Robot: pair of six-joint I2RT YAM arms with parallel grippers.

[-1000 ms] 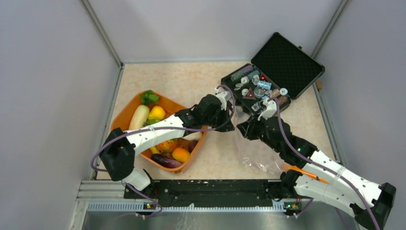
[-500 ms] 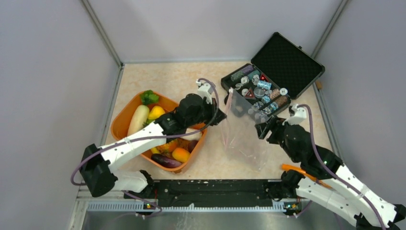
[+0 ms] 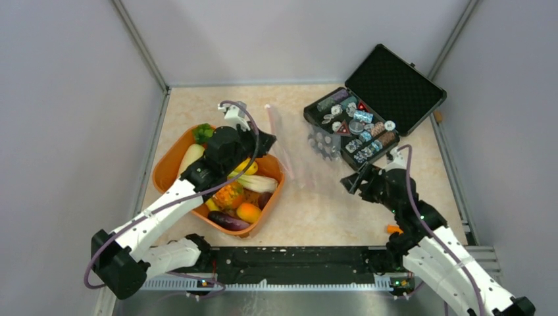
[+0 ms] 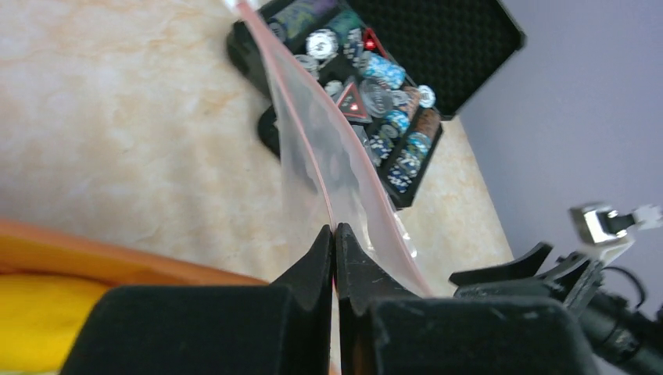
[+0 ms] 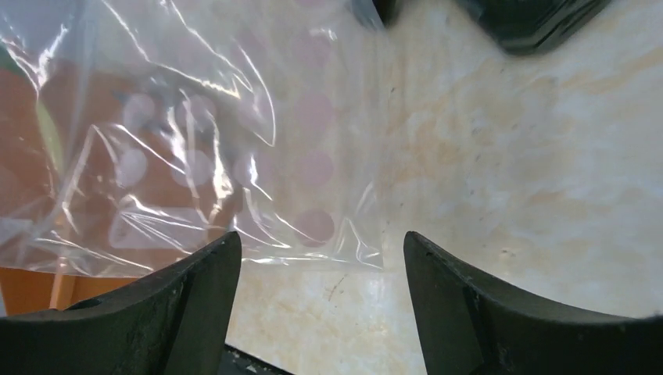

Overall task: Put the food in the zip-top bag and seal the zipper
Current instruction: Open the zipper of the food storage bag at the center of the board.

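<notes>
The clear zip-top bag (image 3: 297, 153) hangs stretched between the orange tub and the black case, its lower part in the air above the table. My left gripper (image 4: 335, 233) is shut on the pinkish zipper (image 4: 301, 129) at the bag's mouth edge, above the tub's right rim (image 3: 275, 164). The food (image 3: 230, 196) lies in the tub: a white stalk (image 3: 258, 183), an orange fruit (image 3: 249, 212) and a purple eggplant (image 3: 227, 221). My right gripper (image 3: 349, 181) stands open to the right of the bag, holding nothing. In the right wrist view the bag (image 5: 195, 141) lies just past the wide-open fingers (image 5: 199, 297).
An open black case (image 3: 395, 85) full of small trinkets (image 3: 355, 128) sits at the back right, just behind the bag. The orange tub (image 3: 168, 168) stands at the left. Grey walls close in the table on three sides.
My right gripper opened, let go of the bag and drew back to the right. My left arm swung left, pulling the bag's mouth toward the tub.
</notes>
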